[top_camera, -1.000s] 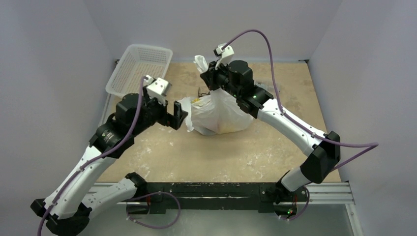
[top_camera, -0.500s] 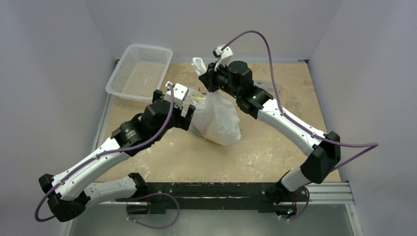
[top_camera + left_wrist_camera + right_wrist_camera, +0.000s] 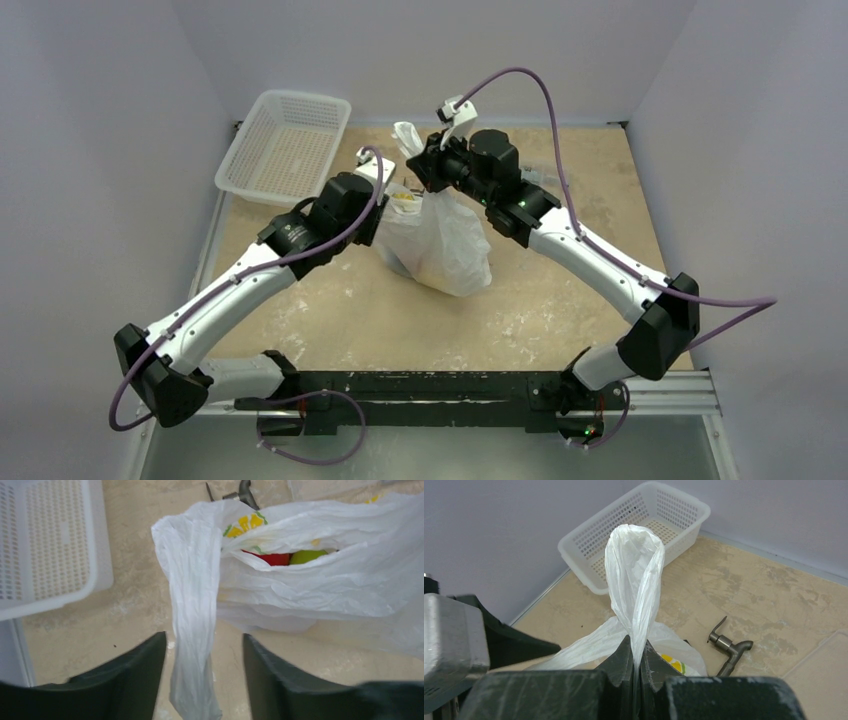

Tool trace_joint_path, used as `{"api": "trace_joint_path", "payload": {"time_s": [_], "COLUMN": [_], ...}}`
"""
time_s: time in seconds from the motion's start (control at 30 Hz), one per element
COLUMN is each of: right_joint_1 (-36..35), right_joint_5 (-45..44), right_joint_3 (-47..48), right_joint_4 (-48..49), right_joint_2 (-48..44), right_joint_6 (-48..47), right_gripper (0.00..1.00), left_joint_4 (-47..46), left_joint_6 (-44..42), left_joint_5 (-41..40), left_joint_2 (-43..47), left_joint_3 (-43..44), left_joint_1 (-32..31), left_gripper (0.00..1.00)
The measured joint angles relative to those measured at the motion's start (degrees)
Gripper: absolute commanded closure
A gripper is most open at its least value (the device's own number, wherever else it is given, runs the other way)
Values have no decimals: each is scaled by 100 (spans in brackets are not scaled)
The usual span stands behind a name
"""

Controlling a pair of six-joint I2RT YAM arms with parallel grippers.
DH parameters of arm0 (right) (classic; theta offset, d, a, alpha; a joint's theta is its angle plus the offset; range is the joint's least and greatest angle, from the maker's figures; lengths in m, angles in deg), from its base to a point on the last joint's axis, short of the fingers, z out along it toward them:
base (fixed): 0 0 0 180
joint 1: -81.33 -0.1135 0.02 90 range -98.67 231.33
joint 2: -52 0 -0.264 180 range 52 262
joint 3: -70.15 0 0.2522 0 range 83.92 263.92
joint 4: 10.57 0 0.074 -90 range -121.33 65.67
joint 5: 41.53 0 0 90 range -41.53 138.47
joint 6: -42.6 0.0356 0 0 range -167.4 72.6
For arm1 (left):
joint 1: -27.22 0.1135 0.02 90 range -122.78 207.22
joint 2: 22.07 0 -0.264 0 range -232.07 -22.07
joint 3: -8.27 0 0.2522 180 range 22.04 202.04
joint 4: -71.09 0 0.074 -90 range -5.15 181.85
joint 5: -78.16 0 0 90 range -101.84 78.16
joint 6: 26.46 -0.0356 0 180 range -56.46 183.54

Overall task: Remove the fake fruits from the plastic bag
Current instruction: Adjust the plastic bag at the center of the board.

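The plastic bag [image 3: 445, 245] hangs partly lifted at mid-table, thin white with yellow-green print. My right gripper [image 3: 425, 165] is shut on its right handle loop [image 3: 634, 570], which stands up twisted above the jaws [image 3: 636, 652]. In the left wrist view the bag's mouth [image 3: 310, 590] gapes, and fake fruits show inside: a red one [image 3: 272, 558] and a green one [image 3: 306, 556]. My left gripper [image 3: 204, 640] is open, its jaws standing on either side of the other handle loop [image 3: 195, 610] without touching it. From above, the left gripper [image 3: 385, 195] sits at the bag's left rim.
A white mesh basket [image 3: 285, 145] stands at the back left, close to the left gripper [image 3: 50, 545]. A small grey metal tap [image 3: 726, 647] lies on the table behind the bag. A clear flat box [image 3: 819, 675] lies to the right of the tap.
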Motion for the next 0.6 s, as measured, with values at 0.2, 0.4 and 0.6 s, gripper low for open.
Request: {"api": "trace_joint_path", "payload": {"time_s": [0.2,0.4,0.6], "right_joint_1": [26,321,450], "right_joint_5": [31,229,328], "right_joint_3": [160,1818,3117], "right_joint_4": [-68,-323,-531], "right_joint_2": [72,1034,1827], "right_joint_6": [-144,-188,-136], "right_gripper": [100,100,100], "left_joint_4": [1154,1993,2188], "left_joint_6": [-61,313,1233], "left_joint_5": [157,168,992], "left_joint_2": [96,1414,2643], "left_joint_3": [664,2430,2498], "left_joint_1": [251,369,387], "left_gripper": [100,100,100]}}
